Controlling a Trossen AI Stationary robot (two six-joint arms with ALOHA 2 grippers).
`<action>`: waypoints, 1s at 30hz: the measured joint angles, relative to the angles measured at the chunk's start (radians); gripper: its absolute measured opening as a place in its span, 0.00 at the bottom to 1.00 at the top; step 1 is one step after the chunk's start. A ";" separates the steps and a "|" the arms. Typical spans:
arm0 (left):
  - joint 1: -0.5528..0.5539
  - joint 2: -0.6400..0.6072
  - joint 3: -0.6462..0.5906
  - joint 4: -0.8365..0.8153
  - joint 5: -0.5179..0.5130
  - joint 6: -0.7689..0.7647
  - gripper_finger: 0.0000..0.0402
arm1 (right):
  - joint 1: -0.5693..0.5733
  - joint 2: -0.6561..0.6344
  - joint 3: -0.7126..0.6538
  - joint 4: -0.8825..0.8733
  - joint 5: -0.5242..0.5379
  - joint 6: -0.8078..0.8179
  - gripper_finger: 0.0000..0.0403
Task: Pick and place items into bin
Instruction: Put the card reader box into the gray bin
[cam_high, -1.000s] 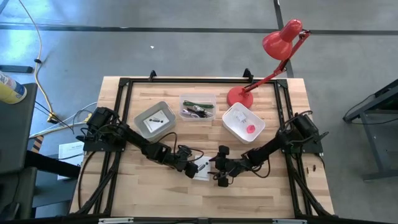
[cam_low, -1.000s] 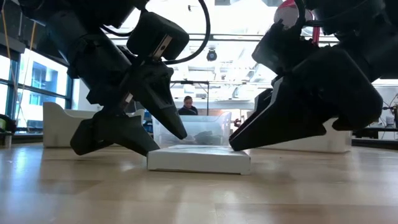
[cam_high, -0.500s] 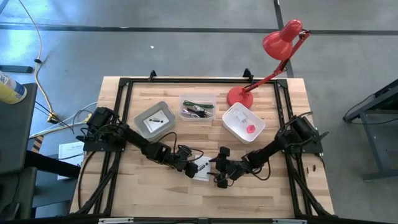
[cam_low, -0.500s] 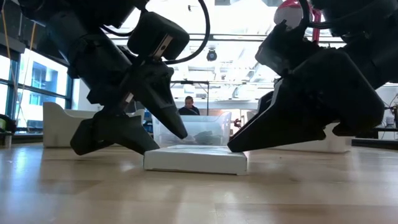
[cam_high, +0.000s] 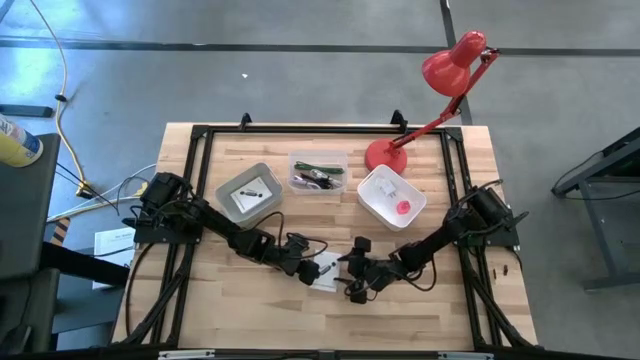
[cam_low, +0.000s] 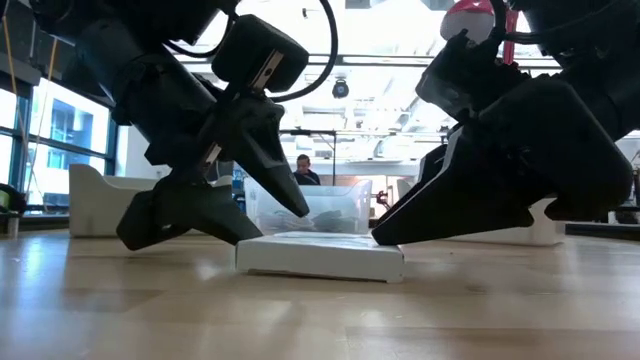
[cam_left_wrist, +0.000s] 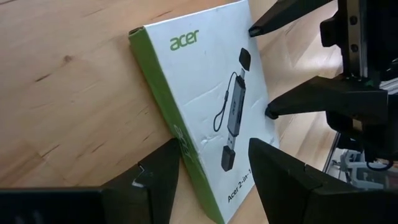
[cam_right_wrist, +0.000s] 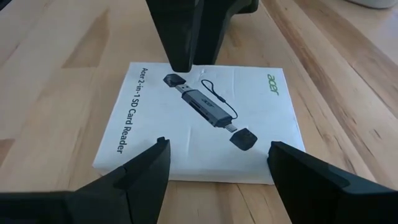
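A flat white cardboard box (cam_high: 324, 271) printed with a card reader and a green side lies on the wooden surface (cam_high: 250, 315) near the six o'clock middle, well short of the bins. The left tool (cam_high: 308, 272) sits at its nine o'clock side and the right tool (cam_high: 349, 275) at its three o'clock side, both low over it.

In the left wrist view the box (cam_left_wrist: 211, 118) lies between that tool's parted fingers (cam_left_wrist: 280, 171), one over the printed top and one off the green edge; nothing is clamped. In the right wrist view the right tool's fingers (cam_right_wrist: 140, 171) stand wide open on either side of the box's (cam_right_wrist: 199, 124) near edge, not pinching it. The low view shows both sets of tips resting at the box's (cam_low: 320, 256) top corners.

The step in hand looks like getting a hold on this flat box, not yet lifted. Next, one tool probably has to tip or pin an edge so the other can close across its thin side, then carry it toward twelve o'clock to the grey square bin (cam_high: 250, 192), the clear plastic bin (cam_high: 318, 172) or the white bin (cam_high: 391, 197).
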 joint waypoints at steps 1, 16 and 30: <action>0.000 0.000 0.000 -0.004 0.000 0.000 0.45 | 0.000 0.003 0.001 -0.003 0.000 0.000 0.64; 0.000 -0.005 0.006 -0.081 0.030 -0.019 0.45 | 0.013 0.025 0.001 0.010 0.026 0.025 0.64; -0.001 -0.003 0.003 -0.061 0.034 0.009 0.45 | 0.037 0.056 0.001 0.035 0.058 0.056 0.64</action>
